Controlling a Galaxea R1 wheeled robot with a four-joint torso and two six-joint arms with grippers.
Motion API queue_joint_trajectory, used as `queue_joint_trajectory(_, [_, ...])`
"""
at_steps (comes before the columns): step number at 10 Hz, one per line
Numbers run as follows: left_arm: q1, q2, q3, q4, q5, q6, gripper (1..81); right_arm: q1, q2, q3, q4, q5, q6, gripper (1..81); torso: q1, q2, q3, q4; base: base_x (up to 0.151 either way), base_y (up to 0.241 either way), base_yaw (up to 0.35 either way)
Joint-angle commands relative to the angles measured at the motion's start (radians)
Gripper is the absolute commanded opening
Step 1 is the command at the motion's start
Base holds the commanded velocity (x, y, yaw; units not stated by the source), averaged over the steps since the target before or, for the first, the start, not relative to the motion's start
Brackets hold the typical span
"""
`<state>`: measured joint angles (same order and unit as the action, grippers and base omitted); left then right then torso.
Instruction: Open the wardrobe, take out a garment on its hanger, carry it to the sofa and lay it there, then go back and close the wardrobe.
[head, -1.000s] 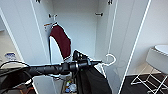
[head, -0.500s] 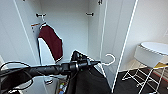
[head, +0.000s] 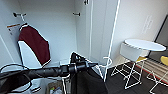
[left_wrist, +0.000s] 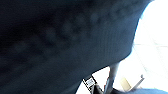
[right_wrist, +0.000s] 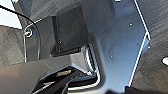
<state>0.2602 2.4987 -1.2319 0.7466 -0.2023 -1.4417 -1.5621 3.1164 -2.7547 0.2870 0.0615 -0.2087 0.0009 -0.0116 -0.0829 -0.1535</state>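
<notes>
The wardrobe (head: 57, 30) stands open in the head view, its right door (head: 101, 35) swung outward. My left arm reaches in from the left, and my left gripper (head: 86, 66) is shut on the white hanger (head: 106, 62), whose curved hook points right. The black garment (head: 87, 81) hangs from the hanger below the gripper, out in front of the wardrobe. Its dark fabric (left_wrist: 62, 37) sits close to the camera in the left wrist view. The right wrist view looks down on my own dark base and the floor.
A maroon jacket with white sleeves (head: 33, 46) hangs on the rail inside the wardrobe at the left. To the right stand a round white table (head: 145, 45) and white wire-legged chairs (head: 128, 75) on a dark floor. Something small lies on the wardrobe floor (head: 56, 87).
The whole head view has shifted left, so the camera has turned right. The garment stays hanging from my left gripper.
</notes>
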Motion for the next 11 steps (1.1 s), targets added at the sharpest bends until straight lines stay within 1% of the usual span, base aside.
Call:
queue_joint_trajectory(1, [-0.150, -0.027, 0.022, 0.065, -0.020, 0.010, 1.0, 0.038, 0.007, 0.012, -0.003, -0.068, -0.004, 81.1, 0.000, 0.000, 0.000, 0.000, 0.000, 0.000, -0.338])
queue_joint_trajectory(3, [-0.150, -0.030, 0.018, 0.089, -0.020, 0.010, 1.0, 0.041, 0.006, 0.012, -0.002, -0.068, -0.003, 81.1, 0.000, 0.000, 0.000, 0.000, 0.000, 0.000, -0.338])
queue_joint_trajectory(11, [-0.150, -0.061, 0.031, 0.091, -0.029, 0.009, 1.0, 0.041, 0.009, 0.012, 0.000, -0.066, -0.003, 81.1, 0.000, 0.000, 0.000, 0.000, 0.000, 0.000, -0.338])
